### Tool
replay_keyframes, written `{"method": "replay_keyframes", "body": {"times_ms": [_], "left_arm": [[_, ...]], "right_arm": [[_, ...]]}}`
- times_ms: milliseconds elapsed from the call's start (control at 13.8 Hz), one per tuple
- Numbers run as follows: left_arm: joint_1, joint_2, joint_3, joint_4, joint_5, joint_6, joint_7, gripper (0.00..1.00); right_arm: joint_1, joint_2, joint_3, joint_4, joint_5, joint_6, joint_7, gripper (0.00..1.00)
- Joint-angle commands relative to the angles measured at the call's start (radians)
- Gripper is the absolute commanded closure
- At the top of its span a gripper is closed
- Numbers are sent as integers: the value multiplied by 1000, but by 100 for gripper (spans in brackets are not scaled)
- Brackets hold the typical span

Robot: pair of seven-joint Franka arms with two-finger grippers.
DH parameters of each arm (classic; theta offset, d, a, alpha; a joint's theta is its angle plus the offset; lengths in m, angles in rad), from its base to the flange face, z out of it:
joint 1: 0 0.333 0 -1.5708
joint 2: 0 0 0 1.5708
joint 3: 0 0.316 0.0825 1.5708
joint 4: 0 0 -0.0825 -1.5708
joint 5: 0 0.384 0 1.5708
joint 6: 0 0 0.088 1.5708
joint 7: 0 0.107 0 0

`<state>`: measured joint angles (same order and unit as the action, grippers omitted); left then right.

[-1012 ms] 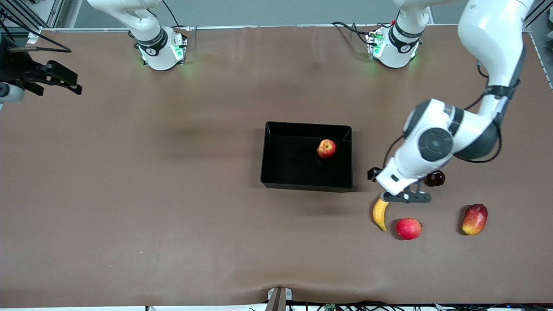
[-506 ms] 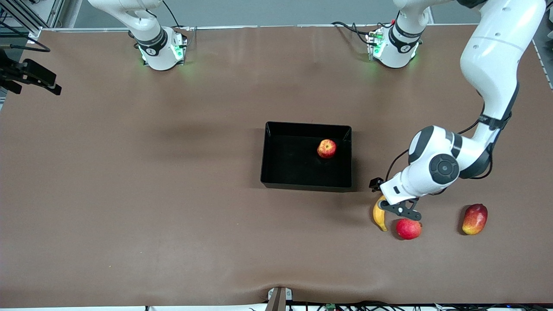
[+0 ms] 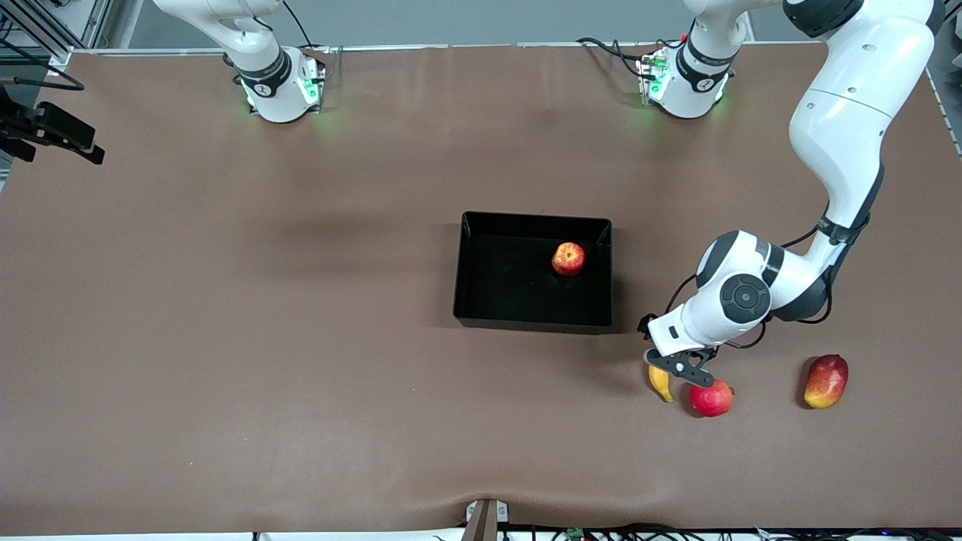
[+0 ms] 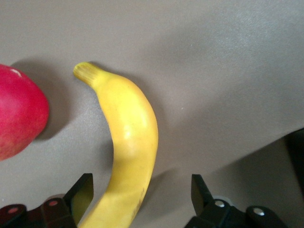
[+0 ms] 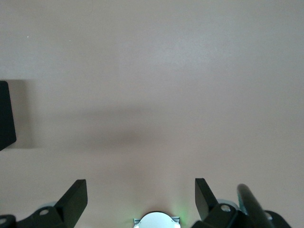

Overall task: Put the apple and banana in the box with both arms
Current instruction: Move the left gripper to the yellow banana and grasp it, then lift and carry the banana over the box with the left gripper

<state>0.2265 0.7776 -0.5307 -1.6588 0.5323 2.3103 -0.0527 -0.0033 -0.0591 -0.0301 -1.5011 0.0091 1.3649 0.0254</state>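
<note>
On the surface: curved smooth yellow banana [image 4: 127,142] between spread left tool [image 4: 142,194] fingers | round apple [image 3: 568,258] in glossy black box [image 3: 481,300] | right tool [image 5: 141,197] apart, waiting.

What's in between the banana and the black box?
Nothing: only bare brown table lies between the banana and the box. The front view shows it. The left gripper is down over the banana itself, not in that gap.

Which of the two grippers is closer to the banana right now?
The left. The left gripper is down over the banana, one finger on each side, open. The right gripper waits at the right arm's end of the table, open.
</note>
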Motion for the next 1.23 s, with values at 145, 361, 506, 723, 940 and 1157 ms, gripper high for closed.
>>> {"method": "replay_keyframes", "body": {"times_ms": [145,361,506,723,940,1157], "left_arm": [[5,31,-5,2,77,29,8,56],[11,20,-5,1,87,24,10,93],[10,5,-12,-1,86,18,5,100],[11,-50,-63,1,72,-29,4,100],[17,-139,-129,7,-3,-100,-66,100],[8,-184,-178,20,-84,-121,-180,100]], "right_arm": [[-14,-5,12,2,-15,-15,-12,0],[-18,-5,9,2,-12,-18,-12,0],[-21,-4,10,2,-9,-17,-12,0],[-21,-4,10,2,-8,-17,-12,0],[-23,-4,9,1,-8,-27,-12,0],[-30,-5,9,1,-6,-38,-19,0]]}}
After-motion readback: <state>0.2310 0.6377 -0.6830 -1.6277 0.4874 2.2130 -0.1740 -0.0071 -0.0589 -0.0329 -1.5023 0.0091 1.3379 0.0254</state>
